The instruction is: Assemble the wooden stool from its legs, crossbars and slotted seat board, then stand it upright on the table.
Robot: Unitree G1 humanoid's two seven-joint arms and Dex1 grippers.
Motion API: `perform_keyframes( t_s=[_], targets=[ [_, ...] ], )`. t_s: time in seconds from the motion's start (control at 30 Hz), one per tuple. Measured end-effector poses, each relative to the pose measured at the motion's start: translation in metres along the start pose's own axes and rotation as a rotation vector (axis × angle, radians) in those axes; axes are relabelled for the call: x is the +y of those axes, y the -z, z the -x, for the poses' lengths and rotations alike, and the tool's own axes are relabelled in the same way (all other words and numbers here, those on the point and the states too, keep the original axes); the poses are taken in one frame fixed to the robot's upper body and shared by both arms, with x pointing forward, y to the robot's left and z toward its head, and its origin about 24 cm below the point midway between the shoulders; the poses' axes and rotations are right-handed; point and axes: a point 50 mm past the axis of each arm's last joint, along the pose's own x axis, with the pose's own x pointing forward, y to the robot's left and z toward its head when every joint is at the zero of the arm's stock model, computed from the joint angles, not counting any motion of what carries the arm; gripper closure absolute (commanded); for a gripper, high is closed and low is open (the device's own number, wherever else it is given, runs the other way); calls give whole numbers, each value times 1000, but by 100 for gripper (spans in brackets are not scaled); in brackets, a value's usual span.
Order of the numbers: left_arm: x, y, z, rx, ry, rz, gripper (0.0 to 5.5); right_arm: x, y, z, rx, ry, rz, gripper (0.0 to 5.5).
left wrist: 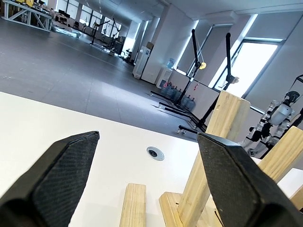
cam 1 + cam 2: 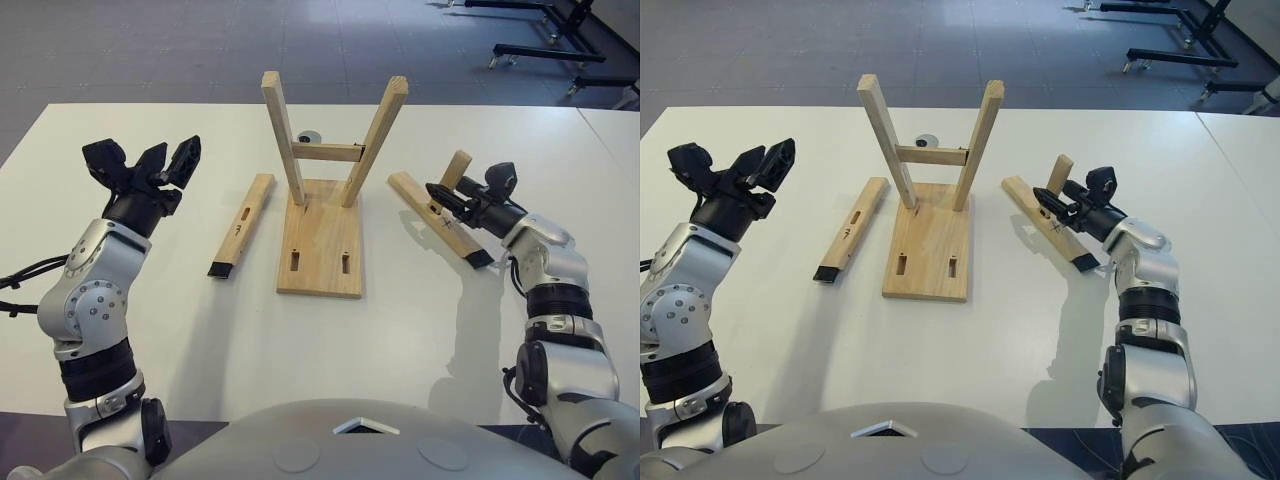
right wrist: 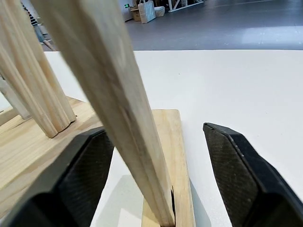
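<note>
Right pincer (image 2: 432, 195) gapes — crossbar (image 2: 457, 168) seemingly between its fingers (image 3: 236, 165) — leg (image 2: 405, 188) lying beneath.

Seat board (image 2: 322, 262) lies flat — upright legs (image 2: 284, 135) and crossbar (image 2: 327, 152) fitted — left leg (image 2: 242, 225), right leg (image 2: 440, 220) loose beside.

No legible text, label or number on any surface

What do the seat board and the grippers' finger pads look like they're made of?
The seat board looks like pale, unvarnished wood: visible grain, matte surface. The finger pads look like black rubber or similar, judging by their fine grid texture.
</note>
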Motion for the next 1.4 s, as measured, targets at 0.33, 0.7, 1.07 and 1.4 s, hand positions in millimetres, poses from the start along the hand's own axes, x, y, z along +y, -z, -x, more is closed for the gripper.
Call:
perform_keyframes(
  t_s=[0.33,0.7,1.07,1.4],
  targets=[
    [5,-1,8,-14,-43,-5,172,0,-107,46,-215,-6,26,217],
    [5,1,6,-16,-43,3,172,76,-172,-38,-348,233,54,217],
    [4,3,5,-10,-44,-1,172,78,-140,-52,-297,660,-3,217],
    [3,4,5,-5,-39,-1,172,86,-148,-57,-330,655,5,217]
  ],
)
